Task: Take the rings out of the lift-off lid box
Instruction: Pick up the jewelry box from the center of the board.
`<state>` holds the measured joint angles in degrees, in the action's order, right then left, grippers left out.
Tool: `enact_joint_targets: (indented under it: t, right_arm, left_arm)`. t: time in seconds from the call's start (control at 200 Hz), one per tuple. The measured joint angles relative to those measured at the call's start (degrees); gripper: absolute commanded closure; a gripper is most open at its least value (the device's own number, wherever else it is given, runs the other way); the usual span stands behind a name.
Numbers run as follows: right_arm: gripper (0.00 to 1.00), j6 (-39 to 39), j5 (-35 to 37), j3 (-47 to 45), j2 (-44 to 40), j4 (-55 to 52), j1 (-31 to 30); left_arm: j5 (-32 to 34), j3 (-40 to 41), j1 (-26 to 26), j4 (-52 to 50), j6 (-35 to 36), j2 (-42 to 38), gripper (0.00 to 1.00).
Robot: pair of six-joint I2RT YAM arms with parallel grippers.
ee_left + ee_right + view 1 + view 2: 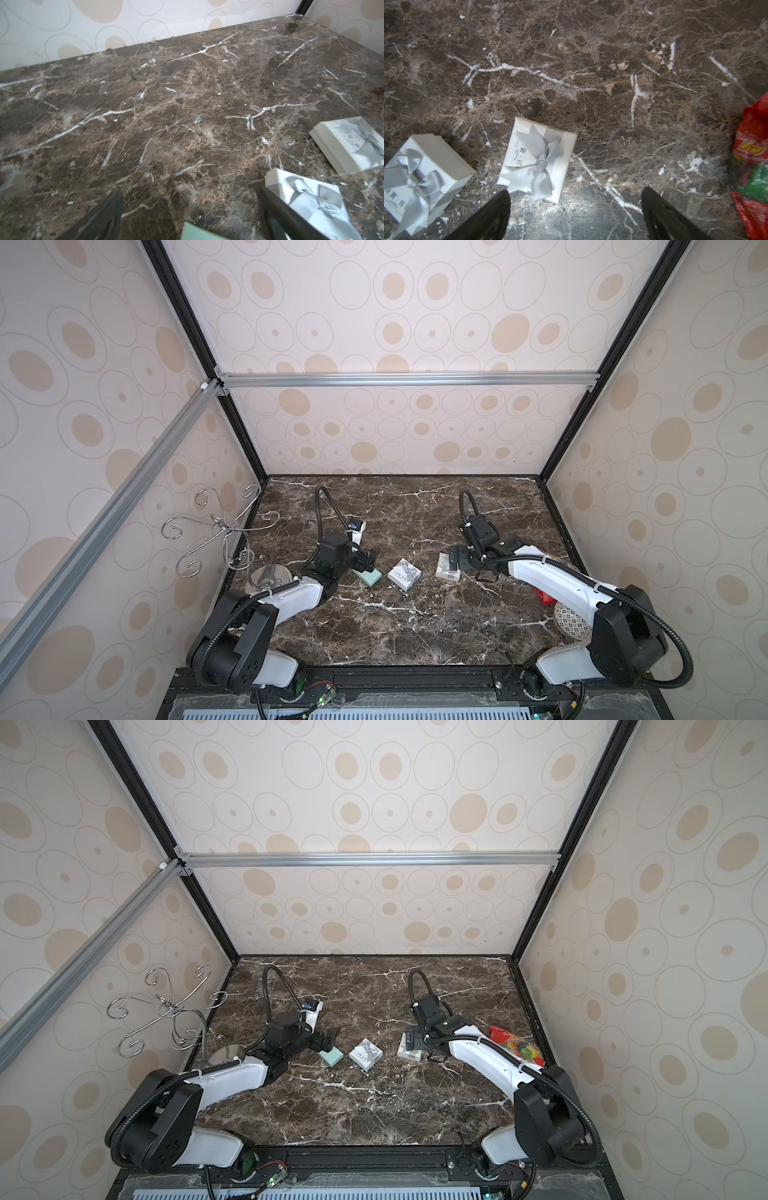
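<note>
Curly wire stand (223,526), red snack bag (751,166), marble tabletop (395,622).

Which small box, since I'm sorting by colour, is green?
The mint box by the left gripper; the middle box and the right box are white.

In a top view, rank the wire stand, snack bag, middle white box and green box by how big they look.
1. wire stand
2. snack bag, though an arm hides part
3. middle white box and green box: look alike; the green one is partly covered, so unranked.
</note>
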<state>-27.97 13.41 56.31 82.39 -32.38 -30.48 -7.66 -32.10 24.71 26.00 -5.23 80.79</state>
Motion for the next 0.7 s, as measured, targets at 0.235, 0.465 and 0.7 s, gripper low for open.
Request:
enact_joint_targets:
  t: [0.235,0.465,0.7]
  right_arm:
    - [0.00,-5.6,0.7,1.7,4.8,-1.7,-4.0]
    - [0.00,-10.2,2.5,5.1,10.3,-2.2,-4.8]
    - [0.01,-12.4,3.6,8.7,15.5,-1.9,-4.8]
  left_arm:
    - [3.1,-0.9,2.8,0.2,3.1,-1.4,0.00]
    - [4.8,-0.9,3.8,0.3,4.7,-3.3,0.00]
    - [5.4,-0.7,4.5,0.4,5.1,-3.3,0.00]
